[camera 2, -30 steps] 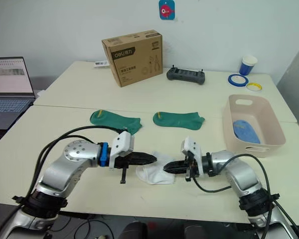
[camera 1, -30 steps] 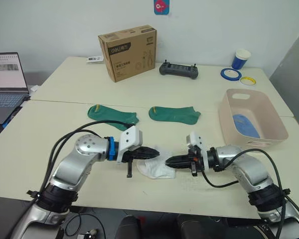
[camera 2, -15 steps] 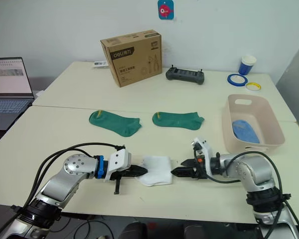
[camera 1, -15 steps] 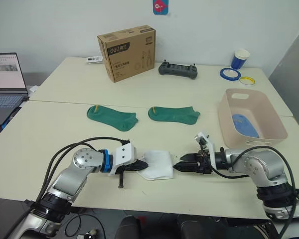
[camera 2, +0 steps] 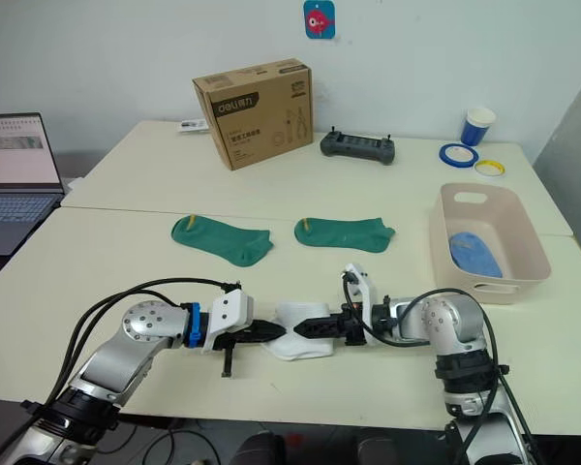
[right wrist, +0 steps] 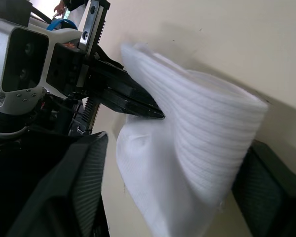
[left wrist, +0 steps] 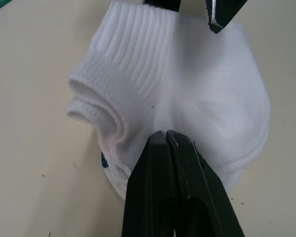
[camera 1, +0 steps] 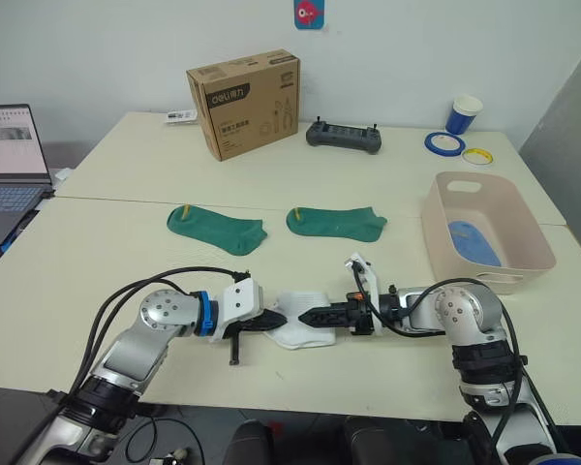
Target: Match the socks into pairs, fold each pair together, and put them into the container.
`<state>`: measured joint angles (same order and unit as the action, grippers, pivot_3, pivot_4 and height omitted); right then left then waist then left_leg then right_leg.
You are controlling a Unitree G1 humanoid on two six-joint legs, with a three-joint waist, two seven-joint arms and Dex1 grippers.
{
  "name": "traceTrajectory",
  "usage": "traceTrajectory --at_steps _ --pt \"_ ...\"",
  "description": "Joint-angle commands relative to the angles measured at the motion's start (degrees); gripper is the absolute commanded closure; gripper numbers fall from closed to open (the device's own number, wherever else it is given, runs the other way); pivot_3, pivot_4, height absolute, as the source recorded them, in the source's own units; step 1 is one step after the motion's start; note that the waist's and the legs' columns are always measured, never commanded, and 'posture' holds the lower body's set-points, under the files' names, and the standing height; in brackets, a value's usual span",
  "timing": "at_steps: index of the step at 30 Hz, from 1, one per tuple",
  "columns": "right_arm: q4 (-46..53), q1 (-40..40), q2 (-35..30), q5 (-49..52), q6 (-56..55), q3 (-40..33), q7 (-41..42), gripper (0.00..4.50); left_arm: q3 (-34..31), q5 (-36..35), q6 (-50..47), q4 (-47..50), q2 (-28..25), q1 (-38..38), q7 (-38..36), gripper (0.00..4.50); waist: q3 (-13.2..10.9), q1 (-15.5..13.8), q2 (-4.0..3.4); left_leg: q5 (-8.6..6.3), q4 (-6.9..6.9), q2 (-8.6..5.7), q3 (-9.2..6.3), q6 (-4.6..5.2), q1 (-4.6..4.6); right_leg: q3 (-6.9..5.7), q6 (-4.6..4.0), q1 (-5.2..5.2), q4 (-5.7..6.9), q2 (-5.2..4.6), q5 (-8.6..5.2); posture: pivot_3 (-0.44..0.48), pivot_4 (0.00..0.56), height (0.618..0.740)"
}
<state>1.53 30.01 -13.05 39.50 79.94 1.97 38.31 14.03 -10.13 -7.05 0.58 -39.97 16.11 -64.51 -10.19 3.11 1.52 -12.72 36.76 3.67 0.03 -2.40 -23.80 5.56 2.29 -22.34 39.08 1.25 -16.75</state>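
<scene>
Your right gripper (camera 1: pixel 308 315) has come in from the sock's right edge, where it sat half a second ago, and its fingers now stand wide around the folded white pair (camera 1: pixel 300 327), one on each side of the bundle as its wrist view shows. The left gripper (camera 1: pixel 276 319) has stayed put, its fingers pressed together with the tips resting on the sock's top, pinning it to the table (camera 1: pixel 97 262) rather than gripping it. The bundle lies at the near edge, between your two arms. That suggests the fold is finished and you're about to take the pair in your right gripper for the container (camera 1: pixel 528 254), which already holds the blue pair (camera 1: pixel 469 241). The two green socks (camera 1: pixel 216 225) (camera 1: pixel 336 222) lie apart, unmatched, farther back.
</scene>
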Motion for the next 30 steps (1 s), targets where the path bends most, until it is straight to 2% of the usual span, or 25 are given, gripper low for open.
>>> traceTrajectory --at_steps 1,8,11,14,17,22,26,30 --pt "0.19 0.97 0.24 0.75 -1.32 -0.27 -0.12 2.00 -0.45 0.94 -1.40 -0.94 -0.31 -0.66 0.59 4.50 0.00 0.00 0.00 0.00 0.00 0.00 0.00 0.00 0.00 0.00 0.00 0.00 0.00 0.00 0.00 0.000 0.150 0.740" --pt "0.49 0.77 0.53 1.31 -1.60 -1.02 -0.83 4.48 -1.21 -1.17 -2.78 0.49 -0.05 -0.59 0.03 4.50 0.00 0.03 0.00 0.00 -0.01 0.00 0.00 0.00 -0.01 0.00 0.00 -0.01 0.00 0.00 -0.01 0.000 0.150 0.740" --pt "1.25 0.64 0.01 1.50 -1.90 -1.28 -0.67 4.48 -3.31 -4.95 -3.91 2.54 0.23 -0.60 -0.92 4.50 -0.01 0.08 -0.01 0.00 -0.01 0.01 0.00 0.00 -0.04 0.00 0.00 -0.04 -0.01 0.00 -0.01 0.000 0.150 0.740" --pt "2.44 0.99 -0.66 2.04 -2.23 -3.00 -0.89 4.50 -6.07 -9.58 -7.26 6.85 -0.74 -1.20 -1.75 3.87 -0.03 0.12 0.00 0.00 -0.02 0.01 0.00 0.00 -0.13 0.00 -0.01 -0.11 -0.02 0.00 -0.01 0.000 0.150 0.740" --pt "6.01 2.20 -2.03 4.25 -1.90 -7.41 -1.21 4.50 -11.13 -17.79 -15.38 13.81 -2.64 -1.04 -2.07 2.90 -0.04 0.09 0.01 0.00 -0.05 0.01 0.00 0.00 -0.35 0.00 -0.01 -0.33 -0.01 0.00 -0.01 0.000 0.150 0.740" --pt "12.55 4.22 -3.70 8.18 -0.13 -15.38 -4.70 4.50 -18.22 -31.07 -30.22 19.59 -3.19 5.07 3.28 1.25 -0.04 0.04 0.01 0.00 0.01 0.00 -0.10 0.00 -0.91 -0.07 0.04 -0.87 0.04 0.01 0.02 0.000 0.150 0.740" --pt "15.43 6.01 -6.78 8.10 -3.37 -20.06 -7.77 4.50 -18.98 -33.44 -33.85 16.79 -0.35 13.75 7.72 0.02 -0.04 -0.12 0.01 0.00 0.01 -0.03 -0.10 0.00 -0.93 -0.07 0.06 -0.86 -0.01 0.02 0.02 0.000 0.150 0.740" --pt "15.56 8.68 -14.65 5.12 -8.36 -23.31 -9.21 4.50 -16.83 -32.45 -33.99 13.99 5.14 22.61 11.68 0.02 -0.06 -0.27 0.02 0.00 0.09 -0.07 -0.03 0.00 -0.95 -0.01 0.12 -0.86 -0.04 0.00 0.09 0.000 0.150 0.740"
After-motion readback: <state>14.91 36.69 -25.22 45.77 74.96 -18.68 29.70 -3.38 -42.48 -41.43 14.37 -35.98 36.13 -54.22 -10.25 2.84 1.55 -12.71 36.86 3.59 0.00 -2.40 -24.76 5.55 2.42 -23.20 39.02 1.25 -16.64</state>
